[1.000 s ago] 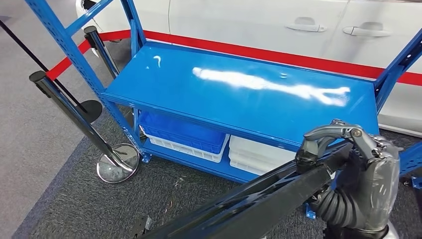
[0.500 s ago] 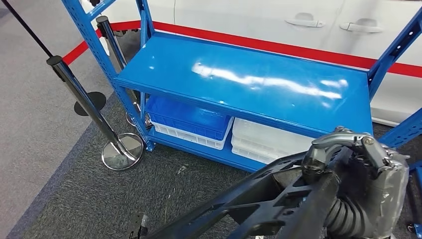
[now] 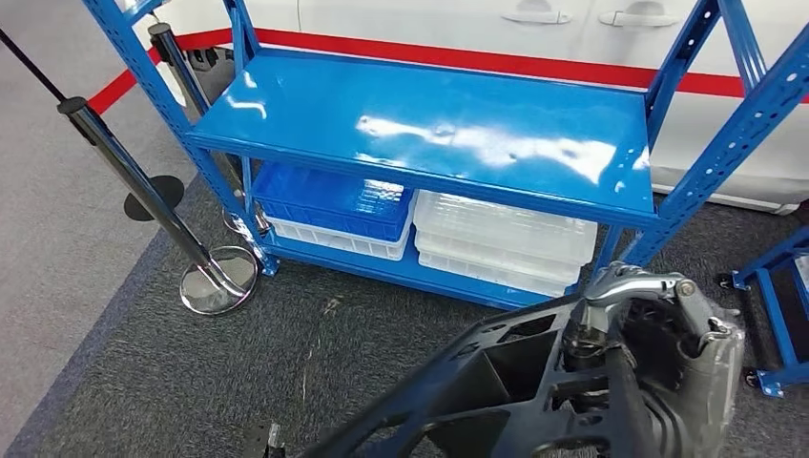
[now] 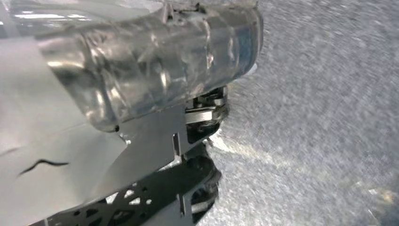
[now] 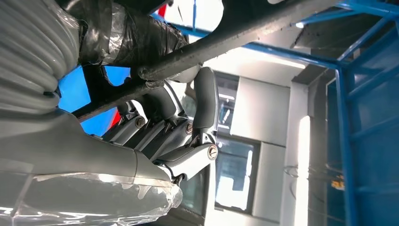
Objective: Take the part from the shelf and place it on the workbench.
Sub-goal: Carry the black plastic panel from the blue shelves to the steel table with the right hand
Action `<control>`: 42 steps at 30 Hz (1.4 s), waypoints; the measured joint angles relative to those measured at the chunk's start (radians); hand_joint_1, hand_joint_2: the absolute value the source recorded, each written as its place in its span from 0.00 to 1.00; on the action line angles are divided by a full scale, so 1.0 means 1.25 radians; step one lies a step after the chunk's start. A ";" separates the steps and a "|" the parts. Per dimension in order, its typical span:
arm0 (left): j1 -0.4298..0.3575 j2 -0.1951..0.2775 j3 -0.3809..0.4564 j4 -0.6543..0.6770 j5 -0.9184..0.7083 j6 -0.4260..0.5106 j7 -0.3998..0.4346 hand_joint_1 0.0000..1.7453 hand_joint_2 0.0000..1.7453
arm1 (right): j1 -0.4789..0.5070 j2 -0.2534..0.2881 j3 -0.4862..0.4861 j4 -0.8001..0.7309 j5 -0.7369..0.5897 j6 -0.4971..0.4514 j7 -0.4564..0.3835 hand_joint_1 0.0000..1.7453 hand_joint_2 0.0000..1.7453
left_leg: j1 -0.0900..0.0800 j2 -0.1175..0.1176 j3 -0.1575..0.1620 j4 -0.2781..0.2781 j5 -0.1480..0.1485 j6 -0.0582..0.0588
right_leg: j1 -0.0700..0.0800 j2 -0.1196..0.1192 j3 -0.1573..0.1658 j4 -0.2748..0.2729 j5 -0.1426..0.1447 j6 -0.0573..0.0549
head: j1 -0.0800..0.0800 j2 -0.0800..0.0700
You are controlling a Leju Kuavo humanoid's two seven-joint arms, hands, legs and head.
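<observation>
Below my head camera: the part (image 3: 496, 382), a long black ribbed moulding, lies across the lower frame, off the blue shelf (image 3: 429, 134) and over grey carpet.
Right hand: my right hand (image 3: 668, 353) is clamped on one end, fingers curled over a rib.
Left hand: my left hand (image 4: 202, 117) sits against the part's flat plate; I cannot tell if it grips.
Handling: I judge it stiff, light, awkwardly long; best held by ribs at both ends.
Right wrist view: fingers (image 5: 202, 94) wrapped round a bar.
</observation>
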 joint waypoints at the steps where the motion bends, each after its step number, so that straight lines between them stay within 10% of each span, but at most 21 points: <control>1: -0.001 0.000 0.000 0.000 0.000 0.000 -0.001 0.00 0.00 | 0.004 0.004 0.000 0.000 -0.005 0.000 -0.004 0.97 1.00 | -0.002 0.000 0.037 -0.034 0.020 0.004 | 0.000 0.000 -0.013 0.000 0.010 0.000 | -0.004 0.000; 4: -0.007 0.000 0.000 0.000 0.001 0.000 -0.003 0.00 0.00 | 0.012 0.015 0.000 0.000 -0.015 0.000 -0.015 0.97 1.00 | -0.013 -0.001 0.179 -0.216 0.009 0.017 | -0.002 0.000 -0.030 -0.005 0.038 0.008 | -0.014 0.000; 6: -0.009 0.001 0.001 0.000 0.000 0.000 -0.003 0.00 0.00 | 0.015 0.019 0.000 0.001 -0.021 0.000 -0.020 0.97 1.00 | -0.020 -0.002 0.208 -0.274 0.001 0.023 | -0.006 -0.002 -0.026 -0.018 0.058 0.018 | -0.023 0.000; 9: -0.009 -0.003 0.001 0.000 -0.002 0.001 -0.002 0.00 0.00 | 0.020 0.023 0.000 0.004 -0.033 0.000 -0.029 0.97 1.00 | -0.016 0.004 0.193 -0.296 0.043 0.035 | -0.005 -0.001 -0.035 -0.010 0.036 0.025 | -0.031 0.000; 12: -0.009 -0.006 0.001 0.000 -0.005 0.004 -0.001 0.00 0.00 | 0.023 0.023 0.000 0.007 -0.043 0.000 -0.034 0.97 1.00 | -0.015 0.010 0.156 -0.295 0.075 0.045 | -0.001 0.000 -0.064 0.112 -0.081 0.028 | -0.032 0.000; 15: -0.008 -0.009 0.001 0.000 -0.006 0.014 -0.005 0.00 0.00 | 0.025 0.023 0.000 0.010 -0.047 0.000 -0.041 0.97 1.00 | -0.014 0.009 0.109 -0.279 0.095 0.040 | -0.002 0.000 -0.060 0.211 -0.045 0.034 | -0.032 0.000; 17: -0.008 -0.010 0.001 0.000 -0.005 0.018 -0.005 0.00 0.00 | 0.025 0.023 0.000 0.012 -0.045 0.000 -0.041 0.97 1.00 | -0.010 0.004 0.077 -0.258 0.103 0.032 | -0.006 0.008 -0.008 0.164 -0.006 0.037 | -0.032 0.000; 21: -0.009 -0.011 0.001 0.000 -0.005 0.022 -0.005 0.00 0.00 | 0.025 0.024 0.000 0.013 -0.041 -0.001 -0.035 0.97 1.00 | -0.009 -0.013 0.029 -0.212 0.113 0.013 | -0.004 0.033 0.107 0.000 -0.090 0.029 | -0.033 0.000; 24: -0.006 -0.011 0.001 0.000 -0.005 0.024 -0.003 0.00 0.00 | 0.025 0.024 0.000 0.014 -0.040 -0.001 -0.030 0.97 1.00 | -0.006 -0.020 0.009 -0.189 0.105 0.002 | -0.005 0.014 0.100 -0.003 -0.085 0.012 | -0.037 0.000; 29: -0.002 -0.014 0.001 0.000 -0.005 0.025 0.003 0.00 0.00 | 0.026 0.025 0.000 0.015 -0.040 -0.002 -0.029 0.97 1.00 | 0.002 -0.010 -0.055 -0.005 0.015 -0.013 | 0.002 -0.020 0.094 -0.005 -0.076 0.000 | -0.044 0.000; 33: -0.001 -0.014 0.001 0.000 -0.006 0.025 0.005 0.00 0.00 | 0.026 0.025 0.000 0.015 -0.040 -0.002 -0.029 0.97 1.00 | -0.010 0.014 0.035 -0.146 0.085 0.007 | 0.007 -0.041 0.097 -0.006 -0.076 0.001 | -0.043 0.000; 37: -0.002 -0.012 0.001 0.000 -0.006 0.025 0.013 0.00 0.00 | 0.032 0.026 0.000 0.015 -0.037 -0.002 -0.029 0.97 1.00 | -0.033 0.026 0.075 -0.231 0.095 0.032 | 0.002 -0.059 0.099 -0.021 -0.069 0.015 | -0.044 0.000; 40: -0.001 -0.012 0.001 0.000 -0.009 0.022 0.021 0.00 0.00 | 0.042 0.026 0.000 0.013 -0.034 -0.002 -0.030 0.97 1.00 | -0.025 0.012 0.096 -0.272 0.109 0.041 | 0.001 -0.034 0.088 0.005 -0.091 0.021 | -0.042 0.000; 42: -0.004 -0.012 0.001 0.000 -0.012 0.020 0.022 0.00 0.00 | 0.051 0.027 0.000 0.013 -0.036 -0.002 -0.032 0.97 1.00 | -0.020 0.000 0.100 -0.278 0.112 0.046 | 0.000 -0.008 0.040 0.098 -0.132 0.024 | -0.042 0.000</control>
